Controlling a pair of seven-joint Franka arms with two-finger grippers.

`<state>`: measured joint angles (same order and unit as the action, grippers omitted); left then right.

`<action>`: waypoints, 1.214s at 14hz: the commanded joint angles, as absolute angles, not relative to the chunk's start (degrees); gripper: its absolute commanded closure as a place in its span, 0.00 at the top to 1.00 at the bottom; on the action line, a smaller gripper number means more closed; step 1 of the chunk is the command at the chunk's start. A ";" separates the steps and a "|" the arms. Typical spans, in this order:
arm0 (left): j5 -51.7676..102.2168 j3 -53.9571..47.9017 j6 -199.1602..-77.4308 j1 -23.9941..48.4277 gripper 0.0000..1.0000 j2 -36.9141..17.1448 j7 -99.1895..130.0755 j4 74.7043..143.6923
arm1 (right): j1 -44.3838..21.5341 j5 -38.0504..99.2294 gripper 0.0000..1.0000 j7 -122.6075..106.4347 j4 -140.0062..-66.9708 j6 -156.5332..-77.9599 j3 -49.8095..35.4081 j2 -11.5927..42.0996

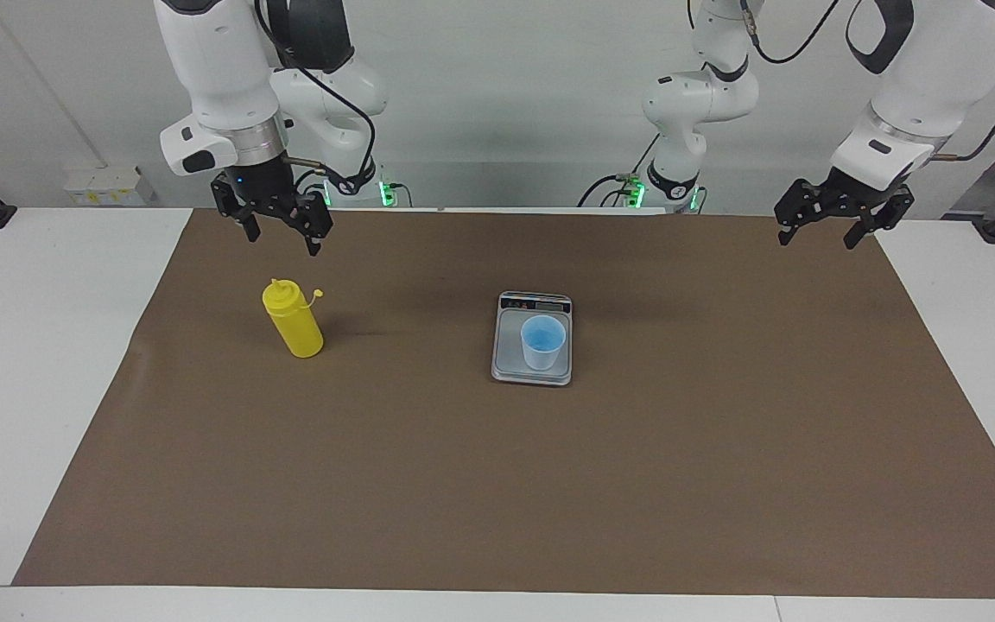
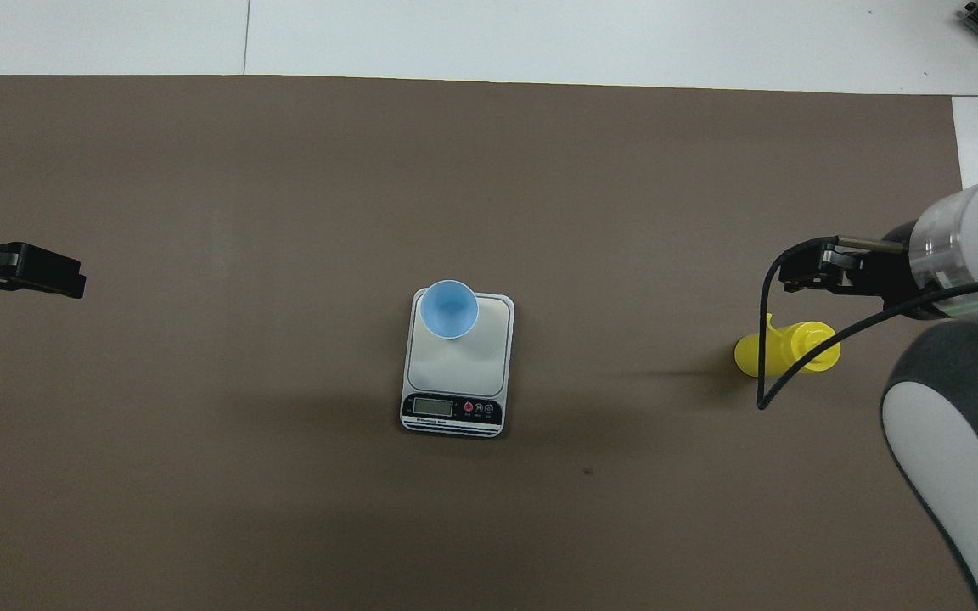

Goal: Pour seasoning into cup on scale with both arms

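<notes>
While a brown mat point(image 1: 497, 484) covers most of the white worktop point(image 1: 48, 363), both arms hang above the edge of the mat nearest the robots, each at its own end. The right arm point(image 1: 221, 69) points its wrist straight down, and the right tool point(image 1: 277, 233) hangs in the air with its fingers spread, holding nothing; it is above the mat close to the seasoning bottle point(image 1: 292, 318), clear of its top. In the overhead view a black cable point(image 2: 765, 339) from that arm loops across the sight of the bottle. The left arm point(image 1: 912, 78) waits, its left tool point(image 1: 819, 231) also spread and holding nothing, over the mat well apart from everything on it.

The scale point(image 1: 532, 339) lies flat near the middle of the mat, its dark display strip toward the robots. The seasoning bottle stands upright on the mat toward the right arm's end, well apart from the scale, its small tethered cap point(image 1: 317, 295) hanging off to the side. The light blue cup point(image 1: 542, 342) stands upright on the weighing plate with open mat all around the scale.
</notes>
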<state>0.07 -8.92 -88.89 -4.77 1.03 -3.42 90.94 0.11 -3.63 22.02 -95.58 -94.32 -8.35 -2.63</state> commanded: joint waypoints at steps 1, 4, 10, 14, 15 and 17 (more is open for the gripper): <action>0.00 -8.35 -88.33 -4.04 1.00 0.26 -4.04 89.47 | 0.09 -3.96 1.00 19.69 -90.79 -90.53 -8.70 0.08; 0.00 -8.35 -88.42 -4.30 1.00 0.26 -4.13 89.56 | 0.70 -2.73 1.00 15.40 -92.02 -89.48 -8.27 -1.14; 0.00 -8.35 -88.33 -4.13 1.00 0.35 -4.13 89.56 | 4.92 -1.32 1.00 3.87 -93.86 -92.19 -8.09 -1.76; 0.44 -8.52 -88.42 -4.57 1.00 0.09 -4.13 89.12 | 4.83 -1.32 1.00 5.10 -94.22 -93.69 -8.09 -1.67; 0.79 -8.53 -88.42 -4.66 1.00 0.00 -4.13 88.95 | 4.75 -1.23 1.00 5.36 -94.48 -93.95 -8.09 -1.67; 1.05 -8.53 -88.50 -4.57 1.00 0.00 -3.96 88.95 | 4.75 -1.23 1.00 6.68 -95.62 -94.04 -8.09 -2.37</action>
<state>0.20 -8.87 -88.94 -4.78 1.01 -3.43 90.75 4.19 -2.57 5.77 -93.65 -92.66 -7.80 -1.43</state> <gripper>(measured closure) 0.000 0.000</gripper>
